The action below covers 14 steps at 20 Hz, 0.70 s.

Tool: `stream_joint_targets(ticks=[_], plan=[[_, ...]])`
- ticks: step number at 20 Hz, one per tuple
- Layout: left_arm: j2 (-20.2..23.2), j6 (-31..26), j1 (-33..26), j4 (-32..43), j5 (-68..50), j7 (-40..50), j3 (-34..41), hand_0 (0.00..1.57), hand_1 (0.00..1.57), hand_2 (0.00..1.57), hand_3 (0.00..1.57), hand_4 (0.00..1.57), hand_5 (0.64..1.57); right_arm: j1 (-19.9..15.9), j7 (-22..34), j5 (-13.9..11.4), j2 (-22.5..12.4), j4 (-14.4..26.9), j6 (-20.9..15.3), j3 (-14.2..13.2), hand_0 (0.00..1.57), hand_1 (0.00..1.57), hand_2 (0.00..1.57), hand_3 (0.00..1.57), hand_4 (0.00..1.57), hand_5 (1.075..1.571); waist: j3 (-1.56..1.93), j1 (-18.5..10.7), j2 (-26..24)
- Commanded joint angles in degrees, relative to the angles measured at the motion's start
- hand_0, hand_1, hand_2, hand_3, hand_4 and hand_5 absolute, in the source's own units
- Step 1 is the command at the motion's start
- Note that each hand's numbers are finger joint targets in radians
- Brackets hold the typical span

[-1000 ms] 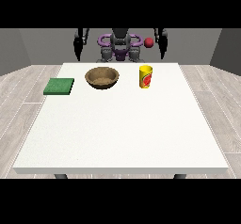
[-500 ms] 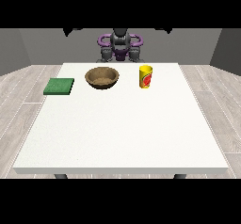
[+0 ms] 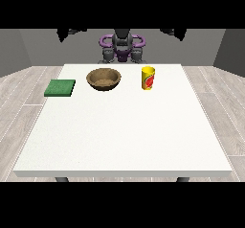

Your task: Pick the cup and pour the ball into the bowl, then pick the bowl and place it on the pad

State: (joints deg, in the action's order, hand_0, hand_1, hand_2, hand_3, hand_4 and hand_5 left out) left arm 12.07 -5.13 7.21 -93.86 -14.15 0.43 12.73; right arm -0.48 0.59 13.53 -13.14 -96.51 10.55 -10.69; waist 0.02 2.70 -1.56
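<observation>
A yellow cup point(image 3: 149, 78) with a red label stands upright on the white table point(image 3: 124, 131), at the back and right of centre. No ball is visible. The brown bowl point(image 3: 103, 78) sits to the cup's left, and the green pad point(image 3: 60, 87) lies further left near the table's edge. Both arms are raised and spread wide behind the table. The hand at the view's left point(image 3: 70, 32) and the hand at the view's right point(image 3: 173, 31) show only as dark shapes cut off at the scene's top edge, far from all objects.
The robot's torso point(image 3: 122, 47) stands behind the table's far edge. Grey floor boards surround the table. The three objects sit in a row along the table's back part.
Both arms have lifted from hanging beside the torso and swung outwards to the top edge. A red ball seen near the hand at the view's right a second ago no longer shows.
</observation>
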Motion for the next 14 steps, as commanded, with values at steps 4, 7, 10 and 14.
stream_joint_targets(ticks=[4,7,10,14], plan=[[-2.8,0.7,3.2,7.4,4.3,-11.1,-1.3,0.0,0.0,0.0,0.0,0.0,1.529,-3.1,-6.2,-1.7,1.1,5.0,1.5,0.0,0.0,0.0,0.0,0.0,0.0,1.57,-0.02,0.2,6.7],[-5.2,1.4,2.4,11.8,7.1,-17.4,-3.0,0.0,0.0,0.0,0.0,0.0,1.525,-4.0,-8.0,-0.4,-0.3,7.3,2.8,-2.4,0.0,0.0,0.0,0.0,0.0,1.571,-0.02,0.7,7.4],[-5.1,0.3,3.5,19.6,7.6,-25.3,-1.4,0.0,0.0,0.0,0.0,0.0,1.523,-4.7,-9.9,-4.5,2.2,5.5,0.2,0.7,0.0,0.0,0.0,0.0,0.0,1.571,-0.04,1.3,10.2],[-9.2,7.3,7.4,26.5,12.5,-29.4,-3.6,0.0,0.0,0.0,0.0,0.0,1.517,-6.5,-7.9,-2.8,0.4,6.5,2.5,0.0,0.0,0.0,0.0,0.0,0.0,1.571,-0.03,3.1,10.1]])
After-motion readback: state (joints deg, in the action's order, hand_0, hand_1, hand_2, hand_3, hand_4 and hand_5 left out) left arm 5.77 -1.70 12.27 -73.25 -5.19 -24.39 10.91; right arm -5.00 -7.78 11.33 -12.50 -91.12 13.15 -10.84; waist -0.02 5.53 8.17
